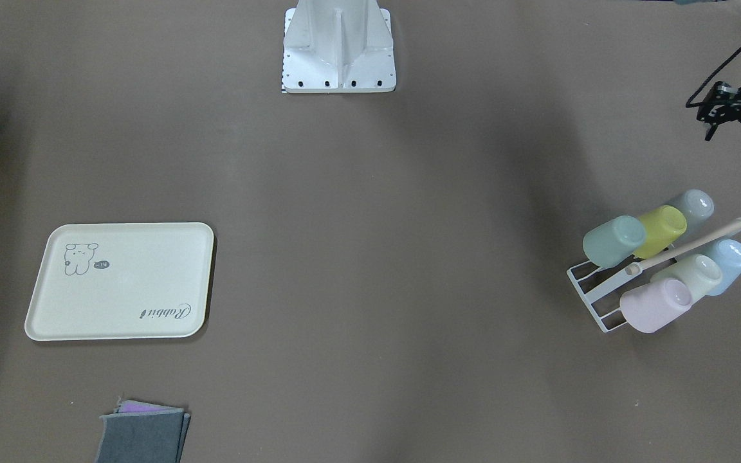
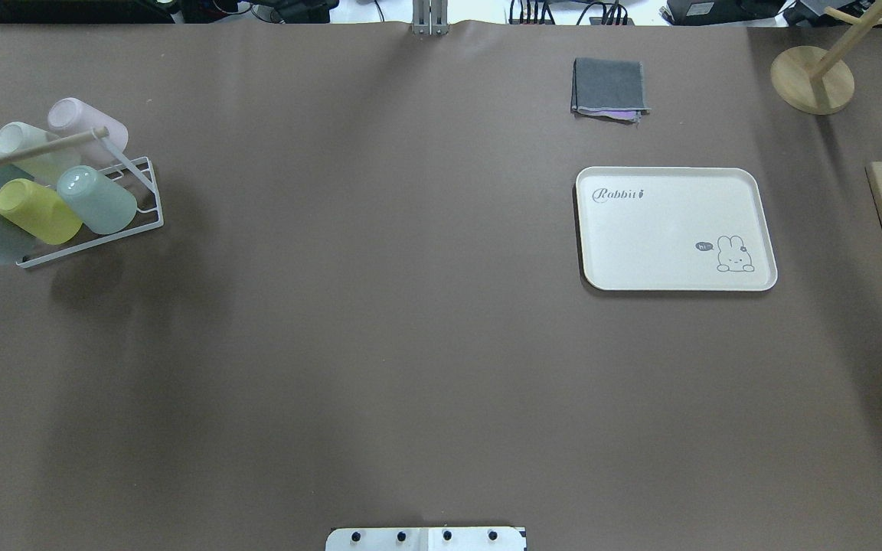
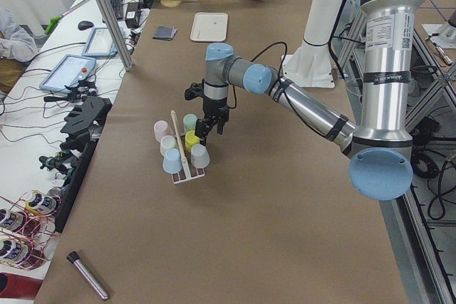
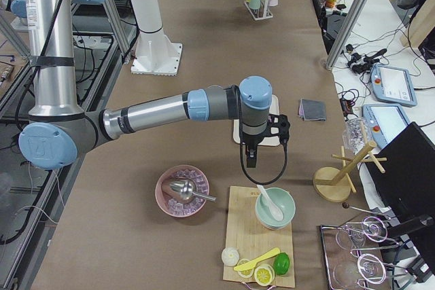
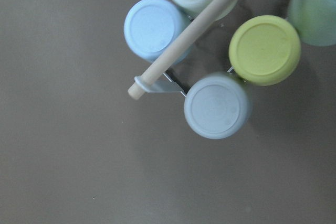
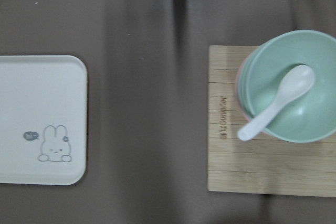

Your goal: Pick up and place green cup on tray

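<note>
The arms (image 3: 306,108) are silver with pale-blue joint caps (image 3: 380,174) and, seemingly, black cables (image 1: 731,56).

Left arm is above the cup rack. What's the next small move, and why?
Probably shift the left gripper sideways until the green cup is centred in its wrist view. It sits cut off at that view's top-right corner, beyond the yellow-green cup, so descending from here would likely meet the wrong cup.

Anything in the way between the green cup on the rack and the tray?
Nothing visible. Bare table lies between the green cup and the tray. At the rack, the yellow-green cup sits right beside it.
</note>
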{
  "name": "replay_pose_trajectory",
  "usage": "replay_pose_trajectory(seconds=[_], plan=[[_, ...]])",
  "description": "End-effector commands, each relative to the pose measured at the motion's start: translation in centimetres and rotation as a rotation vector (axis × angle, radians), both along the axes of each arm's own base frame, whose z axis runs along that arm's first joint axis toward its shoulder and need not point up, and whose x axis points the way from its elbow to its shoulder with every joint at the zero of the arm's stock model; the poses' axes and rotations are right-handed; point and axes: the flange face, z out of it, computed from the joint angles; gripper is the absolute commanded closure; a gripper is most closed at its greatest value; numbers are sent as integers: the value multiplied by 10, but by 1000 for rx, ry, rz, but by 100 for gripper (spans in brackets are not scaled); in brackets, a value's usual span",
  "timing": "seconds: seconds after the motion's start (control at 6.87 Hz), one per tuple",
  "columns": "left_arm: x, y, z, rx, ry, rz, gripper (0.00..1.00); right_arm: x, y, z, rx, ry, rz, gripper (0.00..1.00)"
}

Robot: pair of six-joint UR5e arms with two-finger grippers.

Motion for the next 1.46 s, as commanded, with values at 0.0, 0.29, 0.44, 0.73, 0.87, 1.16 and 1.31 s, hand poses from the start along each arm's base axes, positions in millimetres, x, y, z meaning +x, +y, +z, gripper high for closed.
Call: replay_pose_trajectory(seconds=[0.0,0.29,0.44,0.73,0.87,1.16,1.31], plan=[[67,4,-35,133,-247,174,2,-82,-7,-41,6,-23,-86,0],[111,8,-64,205,-493,258,2,-135,-23,0,110,66,-142,0],[138,4,-80,258,-612,292,2,-171,-34,23,107,59,-161,0],[201,-33,-104,270,-814,493,2,-225,-76,50,68,52,-152,0],[220,-42,-107,296,-881,544,2,-244,-84,52,44,51,-135,0],[263,-42,-101,341,-1004,674,2,-254,-86,66,56,49,-139,0],[271,-45,-92,346,-1040,724,2,-258,-86,68,55,55,-143,0]])
